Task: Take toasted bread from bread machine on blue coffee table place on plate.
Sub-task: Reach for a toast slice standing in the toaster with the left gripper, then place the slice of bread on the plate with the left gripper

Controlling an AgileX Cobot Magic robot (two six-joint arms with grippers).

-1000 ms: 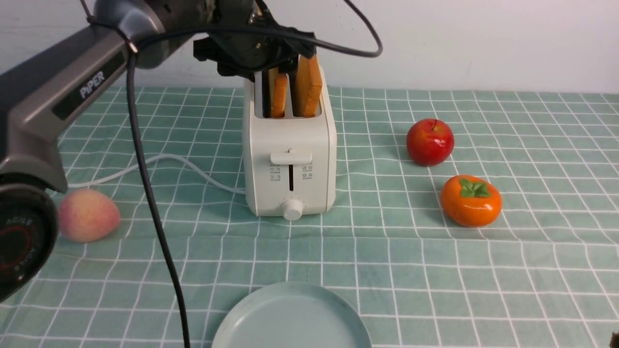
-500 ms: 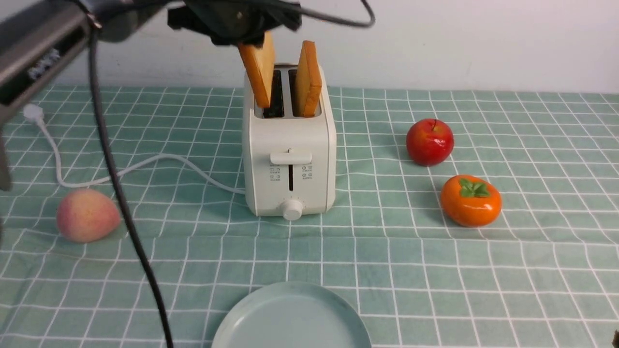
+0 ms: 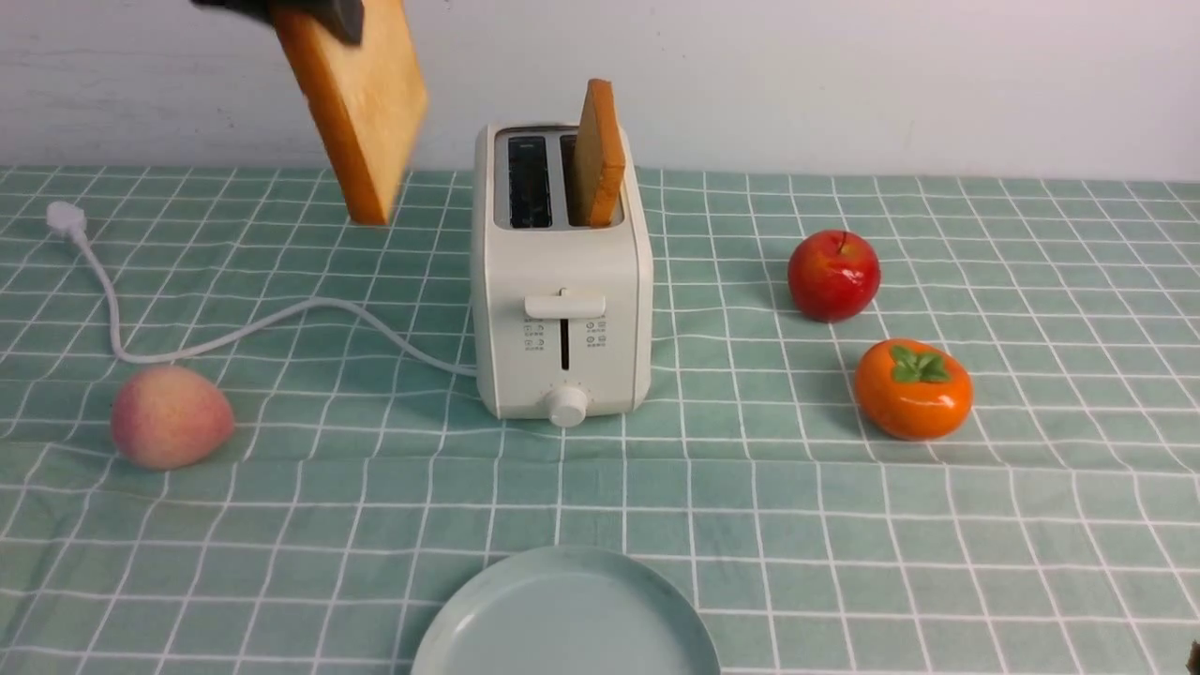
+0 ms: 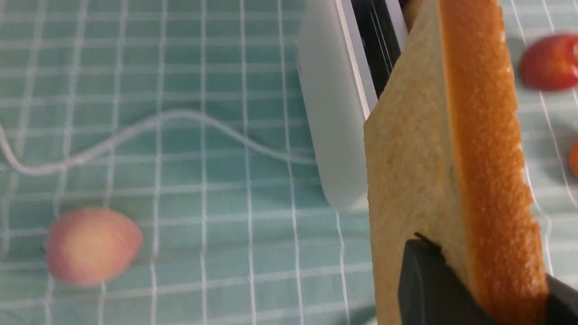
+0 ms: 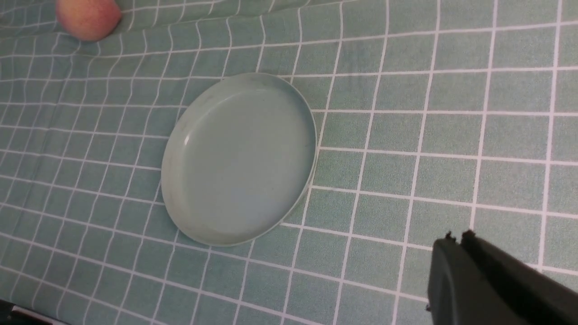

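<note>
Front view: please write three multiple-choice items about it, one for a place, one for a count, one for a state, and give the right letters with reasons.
1. Where is the peach?
A) On the plate
B) Left of the toaster
C) Behind the apple

2. How many bread slices are visible?
A) One
B) Two
C) Four

3. What is the state of the toaster's left slot?
A) Empty
B) Holding a slice
C) Covered by a cloth

Right letters:
1: B, the peach sits on the tablecloth, to the left of the toaster.
2: B, one slice is in the left arm's jaws in the air, and the other slice stands in the right slot.
3: A, the dark inside of the left slot shows, with no bread in it.
</note>
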